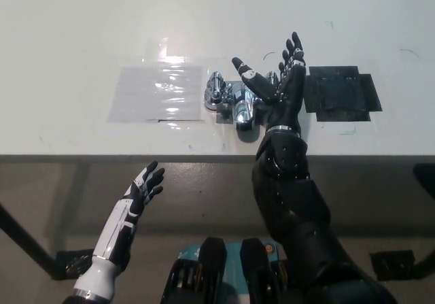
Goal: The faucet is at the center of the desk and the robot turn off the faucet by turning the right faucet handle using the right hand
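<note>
A chrome faucet point(238, 100) sits near the front middle of the white desk point(81, 32), spout toward me, with a chrome handle point(216, 89) on its left side. Its right handle is almost wholly hidden behind my black right hand point(277, 86). That hand stands on edge over the right handle, palm turned leftward, fingers spread and pointing away, thumb reaching over the faucet body. It is open; I cannot tell whether it touches the handle. My white left hand point(139, 194) rests open below the desk's front edge at the lower left.
A clear plastic sheet point(158, 92) lies flat left of the faucet. Black tape patches point(340, 93) are stuck to the desk right of my right hand. The desk's front edge point(136, 156) runs across the middle of the picture.
</note>
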